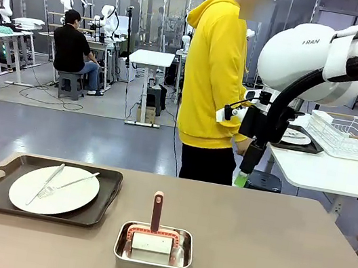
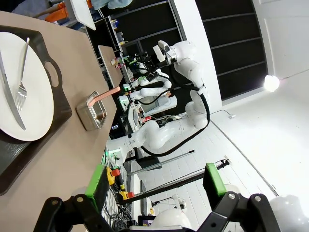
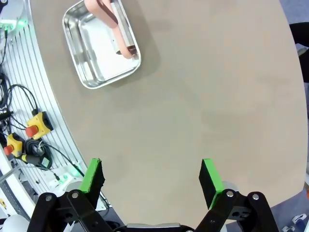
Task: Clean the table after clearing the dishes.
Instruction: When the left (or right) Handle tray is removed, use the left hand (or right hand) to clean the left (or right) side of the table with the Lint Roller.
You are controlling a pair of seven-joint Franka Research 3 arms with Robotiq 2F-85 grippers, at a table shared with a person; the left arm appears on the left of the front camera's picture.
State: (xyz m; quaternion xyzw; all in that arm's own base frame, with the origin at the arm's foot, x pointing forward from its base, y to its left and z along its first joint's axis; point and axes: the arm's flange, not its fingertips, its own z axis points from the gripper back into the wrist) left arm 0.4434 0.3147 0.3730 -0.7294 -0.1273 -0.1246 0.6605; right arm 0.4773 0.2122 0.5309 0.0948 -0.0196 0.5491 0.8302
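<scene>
On the left of the taupe-brown table [image 1: 269,252] lies a dark brown tray [image 1: 106,191]. It carries a white plate [image 1: 62,195] with a fork [image 1: 69,184] and a knife [image 1: 45,184] on it. The left wrist view shows that tray [image 2: 46,130] and plate [image 2: 34,104] off to one side. My left gripper [image 2: 157,182] is open and holds nothing. My right gripper [image 1: 244,174] hangs high over the right part of the table. In its own view the right gripper [image 3: 152,176] is open above bare tabletop [image 3: 207,96].
A small steel pan [image 1: 153,253] with a pink-handled scrubber [image 1: 156,211] stands at the front middle, also in view as the pan [image 3: 101,43]. A person in a yellow hoodie [image 1: 213,71] stands at the far side. At right a white side table [image 1: 324,172] holds another tray with a plate [image 1: 297,136] and a wire rack [image 1: 352,135].
</scene>
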